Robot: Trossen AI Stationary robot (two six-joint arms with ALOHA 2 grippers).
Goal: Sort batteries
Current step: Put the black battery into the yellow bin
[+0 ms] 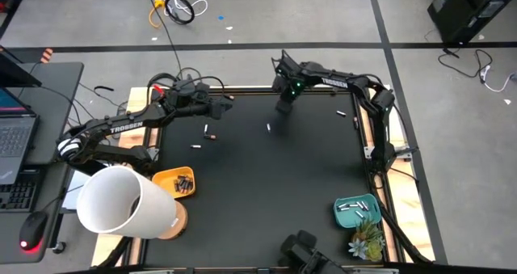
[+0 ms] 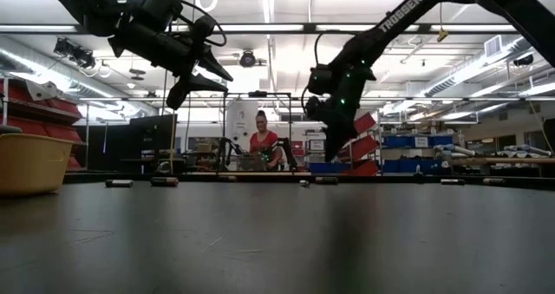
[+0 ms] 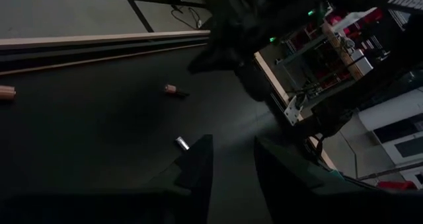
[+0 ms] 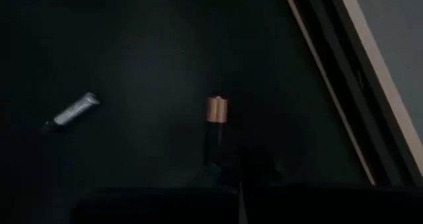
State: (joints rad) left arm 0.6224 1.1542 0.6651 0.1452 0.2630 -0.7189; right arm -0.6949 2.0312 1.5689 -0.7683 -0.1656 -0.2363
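Right pincer (image 4: 228,174) shut and empty above a copper-ended battery (image 4: 215,121) on the tabletop (image 1: 266,177) far from the orange bowl (image 1: 166,179); pickup still to do, then carry it there. Left pincer (image 3: 231,161) hovers apart

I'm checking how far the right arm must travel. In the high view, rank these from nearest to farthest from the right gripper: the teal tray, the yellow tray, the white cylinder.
From the right gripper, at the table's far edge:
1. Teal tray, near right corner.
2. Yellow tray, left side.
3. White cylinder, near left corner, just beyond the yellow tray.
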